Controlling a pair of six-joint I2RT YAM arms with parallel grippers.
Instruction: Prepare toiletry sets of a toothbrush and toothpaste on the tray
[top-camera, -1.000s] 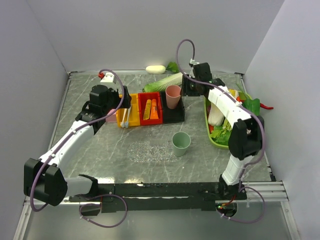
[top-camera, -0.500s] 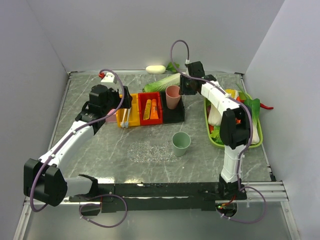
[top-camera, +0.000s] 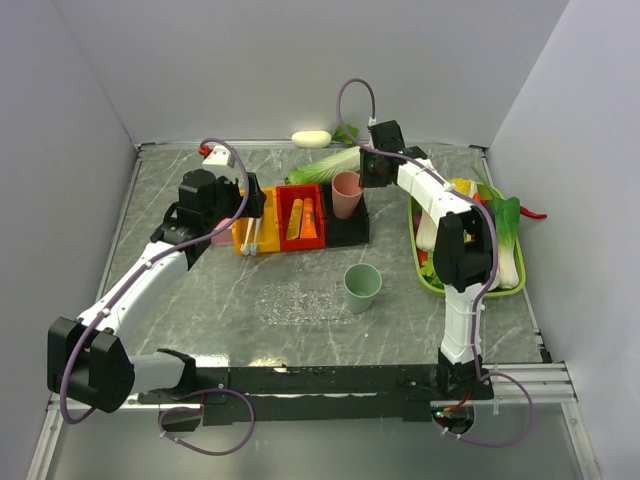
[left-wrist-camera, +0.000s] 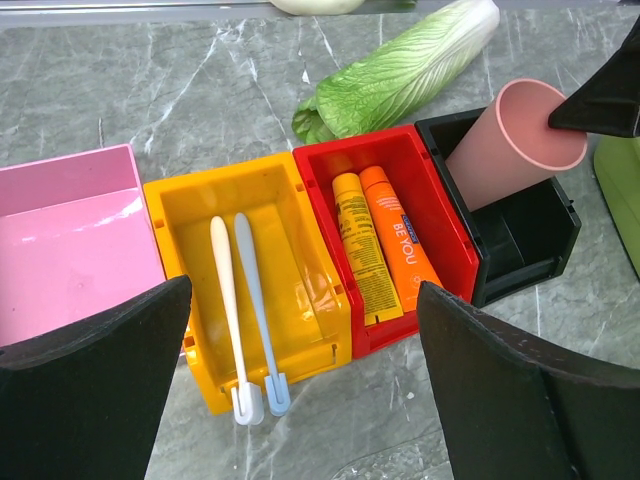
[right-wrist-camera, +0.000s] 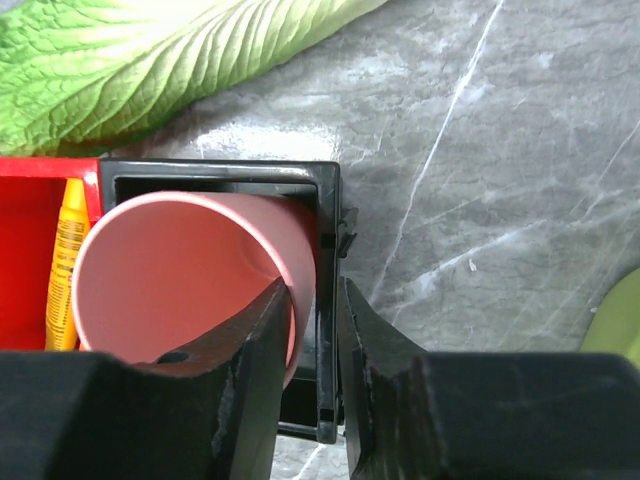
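Observation:
Two pale toothbrushes lie side by side in a yellow bin; they also show in the top view. A yellow tube and an orange tube of toothpaste lie in the red bin. The clear speckled tray lies flat on the table and holds nothing. My left gripper hangs open above the yellow and red bins. My right gripper is closing on the rim of a pink cup, one finger inside it, the other outside the black bin's wall.
A pink bin stands left of the yellow one. A green cup stands right of the clear tray. A napa cabbage lies behind the bins. A green vegetable tray sits at the right.
My right gripper has come down to the pink cup, and its arm has swung in behind it. The left arm has not moved.

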